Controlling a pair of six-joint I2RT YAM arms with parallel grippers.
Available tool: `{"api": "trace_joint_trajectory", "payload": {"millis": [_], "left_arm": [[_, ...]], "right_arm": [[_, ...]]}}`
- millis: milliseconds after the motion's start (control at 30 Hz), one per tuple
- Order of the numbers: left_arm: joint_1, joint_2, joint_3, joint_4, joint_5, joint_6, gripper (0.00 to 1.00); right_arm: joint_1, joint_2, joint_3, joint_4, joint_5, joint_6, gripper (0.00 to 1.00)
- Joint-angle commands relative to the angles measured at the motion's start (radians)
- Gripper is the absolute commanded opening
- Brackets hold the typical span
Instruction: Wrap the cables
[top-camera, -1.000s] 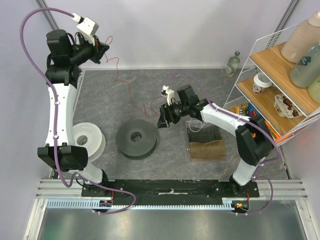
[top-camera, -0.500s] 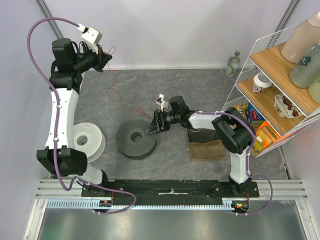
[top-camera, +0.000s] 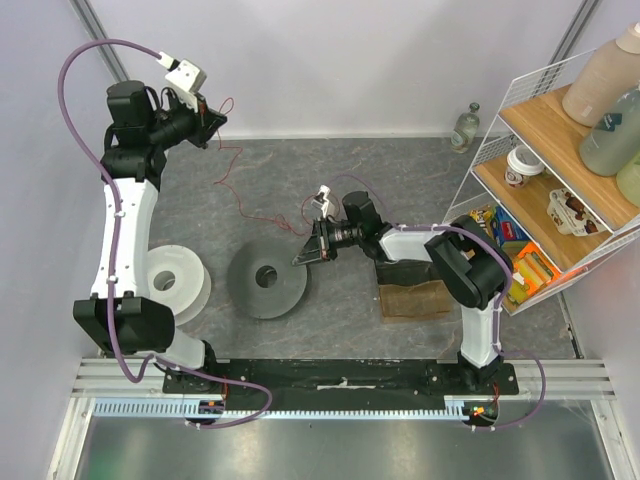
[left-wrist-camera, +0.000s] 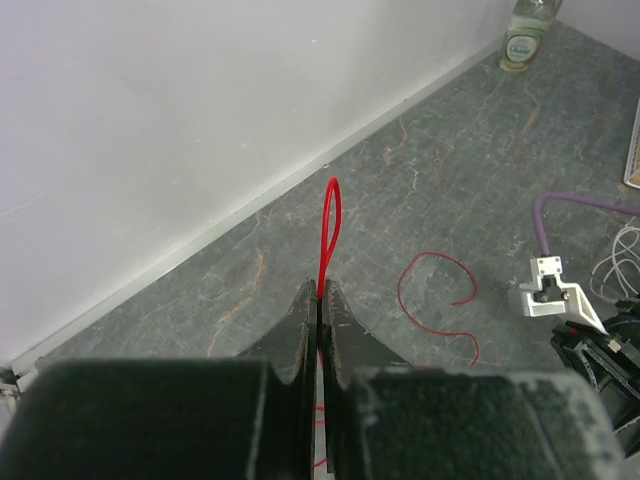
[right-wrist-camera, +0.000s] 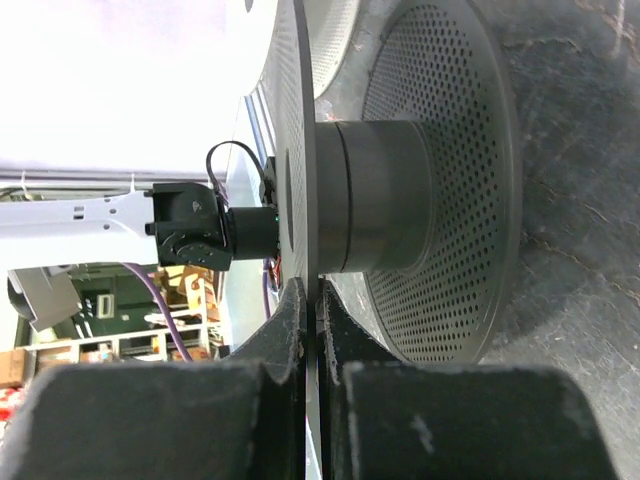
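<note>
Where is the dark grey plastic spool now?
Top view: the dark grey plastic spool lies mid-table, right of the white spool, rim pinched by the right end effector.

red wire (left-wrist-camera: 326, 240): very thin, loose, curly
held end: a narrow loop standing out past the tips of the left claw (left-wrist-camera: 318, 297), which pinches it
rest: trails in curls over the grey bench (top-camera: 400, 170)

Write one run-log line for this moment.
left end effector: shut on red wire | right end effector: shut on grey spool flange | hub bare
</note>
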Motion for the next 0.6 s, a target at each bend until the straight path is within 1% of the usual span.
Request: {"api": "trace_joint_trajectory", "payload": {"millis": [0, 100, 200, 233, 267, 333, 400, 500, 567], "left_arm": [[-0.001, -0.049, 0.017, -0.032, 0.044, 0.011, 0.02], [-0.001, -0.072, 0.014, -0.095, 0.08, 0.048, 0.02], [-0.001, -0.101, 0.0, -0.175, 0.154, 0.071, 0.02], [-0.001, -0.108, -0.002, -0.205, 0.189, 0.085, 0.02], [-0.001, -0.117, -0.009, -0.243, 0.218, 0.108, 0.02], [-0.001, -0.141, -0.045, -0.291, 0.275, 0.148, 0.02], [-0.007, -0.16, -0.075, -0.363, 0.307, 0.219, 0.02], [-0.016, -0.163, -0.091, -0.513, 0.272, 0.387, 0.02], [-0.013, -0.158, -0.091, -0.586, 0.213, 0.483, 0.02]], "right_arm": [[-0.006, -0.131, 0.117, -0.17, -0.006, -0.209, 0.0], [-0.003, -0.234, 0.212, -0.39, -0.014, -0.456, 0.0], [0.0, -0.312, 0.299, -0.686, 0.003, -0.751, 0.0], [0.002, -0.328, 0.322, -0.746, 0.009, -0.846, 0.0], [0.005, -0.345, 0.339, -0.842, 0.023, -0.924, 0.0], [0.008, -0.368, 0.353, -0.956, 0.046, -1.105, 0.0], [0.015, -0.38, 0.358, -1.051, 0.084, -1.268, 0.0], [0.045, -0.397, 0.352, -1.148, 0.167, -1.475, 0.0], [0.046, -0.417, 0.333, -1.151, 0.209, -1.537, 0.0]]}}
